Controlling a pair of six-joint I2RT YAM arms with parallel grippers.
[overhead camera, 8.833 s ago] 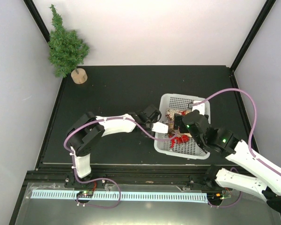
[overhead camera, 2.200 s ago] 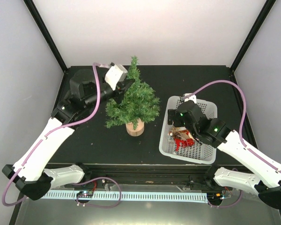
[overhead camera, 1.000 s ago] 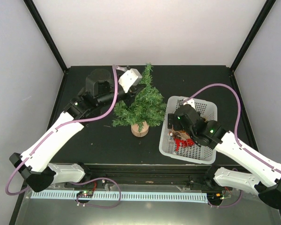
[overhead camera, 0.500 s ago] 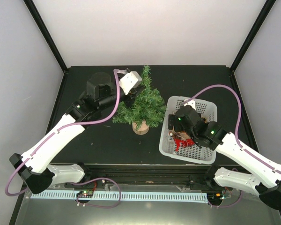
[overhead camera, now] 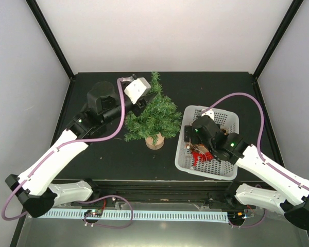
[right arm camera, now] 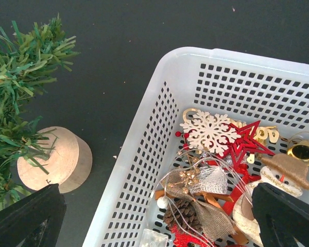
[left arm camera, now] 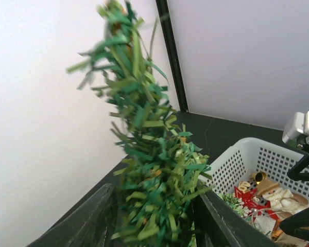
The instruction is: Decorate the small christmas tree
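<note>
The tree [overhead camera: 153, 117] stands bare, the ornaments [right arm camera: 211, 135] all in the basket [overhead camera: 181, 140] beside it; my left gripper [left arm camera: 154, 198] straddles its top, grip unclear, my right gripper [right arm camera: 155, 193] gapes nearby.

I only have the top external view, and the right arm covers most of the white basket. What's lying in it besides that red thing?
Observer: A white snowflake lies on top of the pile in the basket.
Operator: Anything next to it?
Observer: A red star, touching the snowflake's edge.
Operator: Is the right gripper holding anything?
Observer: No. The right gripper hangs open above the basket, empty.
</note>
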